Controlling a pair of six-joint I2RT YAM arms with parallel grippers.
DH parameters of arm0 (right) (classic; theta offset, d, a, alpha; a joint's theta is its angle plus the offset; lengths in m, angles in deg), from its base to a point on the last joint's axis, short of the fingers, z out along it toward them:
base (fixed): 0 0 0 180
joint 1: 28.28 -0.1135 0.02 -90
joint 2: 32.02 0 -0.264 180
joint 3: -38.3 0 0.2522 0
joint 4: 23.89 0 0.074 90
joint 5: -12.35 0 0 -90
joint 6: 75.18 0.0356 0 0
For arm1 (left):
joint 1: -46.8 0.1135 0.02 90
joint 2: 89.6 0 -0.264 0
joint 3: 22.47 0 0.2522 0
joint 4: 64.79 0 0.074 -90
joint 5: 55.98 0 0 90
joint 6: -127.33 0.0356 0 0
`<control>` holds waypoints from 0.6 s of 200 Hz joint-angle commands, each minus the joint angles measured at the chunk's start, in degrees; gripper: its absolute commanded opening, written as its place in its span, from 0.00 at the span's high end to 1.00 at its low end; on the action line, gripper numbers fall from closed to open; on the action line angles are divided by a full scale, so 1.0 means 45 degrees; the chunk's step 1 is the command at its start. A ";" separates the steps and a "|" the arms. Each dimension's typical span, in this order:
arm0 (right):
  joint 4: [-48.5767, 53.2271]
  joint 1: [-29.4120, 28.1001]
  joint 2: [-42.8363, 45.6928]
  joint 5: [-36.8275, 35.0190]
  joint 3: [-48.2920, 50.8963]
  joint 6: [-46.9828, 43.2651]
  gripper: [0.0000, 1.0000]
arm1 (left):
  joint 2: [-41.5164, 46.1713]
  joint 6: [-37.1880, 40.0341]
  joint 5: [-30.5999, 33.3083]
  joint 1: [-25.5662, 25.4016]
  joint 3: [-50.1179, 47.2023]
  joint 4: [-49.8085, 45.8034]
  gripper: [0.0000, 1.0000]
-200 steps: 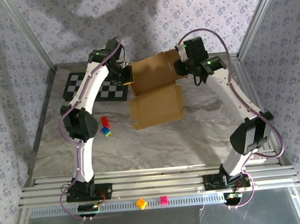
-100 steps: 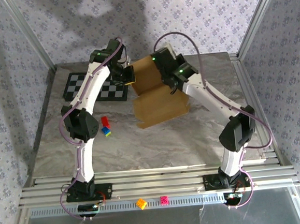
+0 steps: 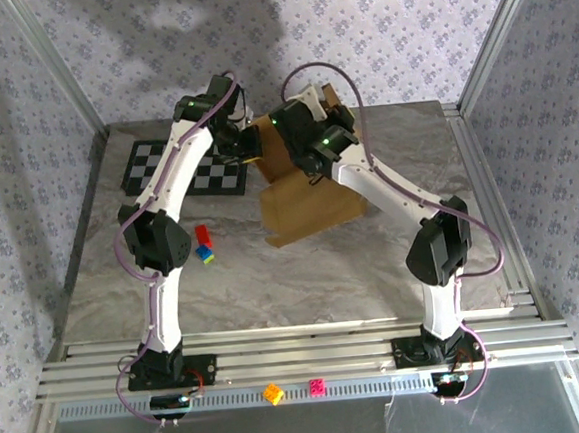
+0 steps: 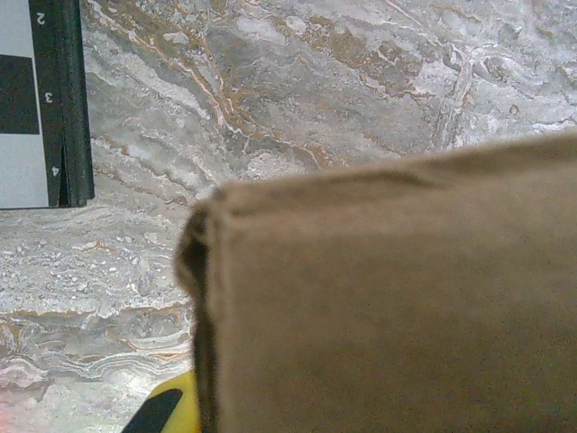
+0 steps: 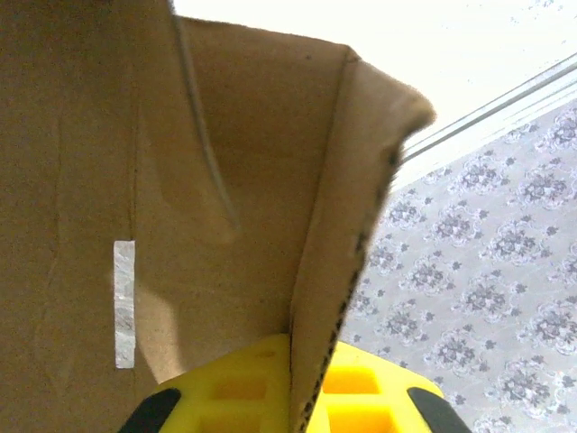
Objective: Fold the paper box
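Observation:
The tan paper box point(image 3: 309, 203) lies at the table's back middle, its rear panel raised. At the box's left rear corner my left gripper point(image 3: 251, 147) is shut on the edge. In the left wrist view the cardboard point(image 4: 388, 298) covers the jaws and only one yellow finger point(image 4: 169, 408) shows. My right gripper point(image 3: 311, 145) is over the rear panel. In the right wrist view a cardboard flap point(image 5: 329, 271) stands pinched edge-on between the two yellow fingers point(image 5: 230, 388), with the box's inner face point(image 5: 90, 135) to the left.
A black-and-white checkerboard mat point(image 3: 181, 170) lies left of the box, its edge point(image 4: 41, 99) in the left wrist view. Small red point(image 3: 202, 233) and blue-green point(image 3: 206, 253) blocks sit front left of the box. Orange point(image 3: 273, 393) and pink point(image 3: 317, 386) blocks rest on the front rail.
My right arm has swung left from the box's back right corner to over its rear, lifting the rear panel with it. The left arm has held still.

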 commanded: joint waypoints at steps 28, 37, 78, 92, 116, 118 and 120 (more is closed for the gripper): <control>0.1904 0.0452 0.3078 0.9455 -0.0788 0.1033 0.26 | -0.0012 0.0416 0.0195 0.0026 0.0328 -0.0521 1.00; 0.1964 0.0976 0.3793 1.1846 -0.0582 0.1597 0.22 | -0.0059 0.0506 0.0177 0.0015 0.0328 -0.0463 1.00; -0.3179 0.7585 0.6181 2.5316 0.3656 0.7333 0.19 | -0.0021 0.0961 0.0044 0.0014 -0.0064 0.0041 1.00; -0.5763 0.8842 0.6087 2.7407 0.5202 0.9507 0.20 | -0.0023 0.1040 -0.0136 0.0024 -0.0208 0.0256 1.00; -0.6617 0.9163 0.5252 2.8405 0.5855 0.9670 0.21 | -0.0014 0.1299 -0.0445 0.0014 -0.0209 0.0431 1.00; -0.6580 0.9167 0.5114 2.8487 0.5805 0.9601 0.21 | -0.0030 0.1321 -0.0449 0.0014 -0.0217 0.0439 1.00; -0.6493 0.9182 0.4957 2.8590 0.5734 0.9515 0.22 | -0.0029 0.1331 -0.0475 0.0014 -0.0218 0.0441 1.00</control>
